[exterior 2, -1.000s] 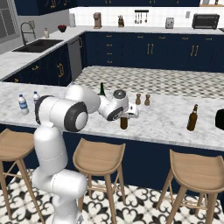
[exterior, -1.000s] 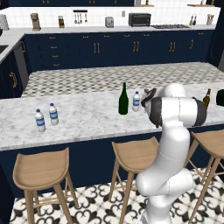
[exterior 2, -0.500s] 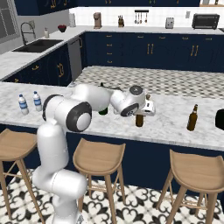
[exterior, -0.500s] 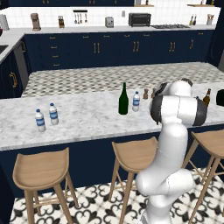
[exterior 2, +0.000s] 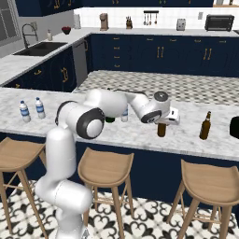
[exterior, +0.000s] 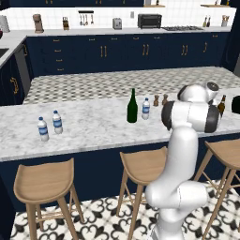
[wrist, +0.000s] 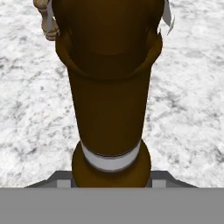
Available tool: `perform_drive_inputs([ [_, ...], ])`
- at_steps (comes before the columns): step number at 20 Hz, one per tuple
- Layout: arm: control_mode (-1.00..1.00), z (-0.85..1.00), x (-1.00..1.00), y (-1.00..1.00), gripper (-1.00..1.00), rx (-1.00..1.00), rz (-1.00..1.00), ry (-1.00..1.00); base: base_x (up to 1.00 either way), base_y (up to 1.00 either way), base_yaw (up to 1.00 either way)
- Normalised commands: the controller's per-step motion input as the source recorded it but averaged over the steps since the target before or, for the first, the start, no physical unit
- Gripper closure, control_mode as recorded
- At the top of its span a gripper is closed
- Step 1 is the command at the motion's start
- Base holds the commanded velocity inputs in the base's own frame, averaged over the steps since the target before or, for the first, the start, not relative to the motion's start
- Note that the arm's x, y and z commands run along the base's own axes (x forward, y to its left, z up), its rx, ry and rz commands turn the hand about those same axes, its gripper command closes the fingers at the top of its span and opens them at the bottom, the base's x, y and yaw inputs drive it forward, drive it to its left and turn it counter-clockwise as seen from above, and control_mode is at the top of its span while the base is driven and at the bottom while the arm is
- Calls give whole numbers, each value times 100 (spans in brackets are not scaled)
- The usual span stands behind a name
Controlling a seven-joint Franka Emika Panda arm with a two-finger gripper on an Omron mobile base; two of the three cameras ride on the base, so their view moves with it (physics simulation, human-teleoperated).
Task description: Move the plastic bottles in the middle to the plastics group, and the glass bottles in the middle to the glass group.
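On the tabletop (exterior: 93,126), two water bottles (exterior: 50,125) are standing far left, the wine bottle (exterior: 132,107) and another water bottle (exterior: 146,108) mid-way, shakers (exterior: 160,100) just behind, and a beer bottle (exterior 2: 205,126) far right.

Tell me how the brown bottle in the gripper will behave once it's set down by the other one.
The brown bottle is tall and slim on a small base, so it will probably tip if nudged. It looks like smooth glass: likely slippery and breakable against the marble counter. The gripper holds it upright; on its side it would roll.
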Motion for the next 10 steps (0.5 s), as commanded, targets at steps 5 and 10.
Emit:
perform_drive_inputs([
  [5,-100,0,4,-45,100,0,0,0,0,0,0],
  [10,-100,0,13,-54,100,0,-2,0,0,0,0],
])
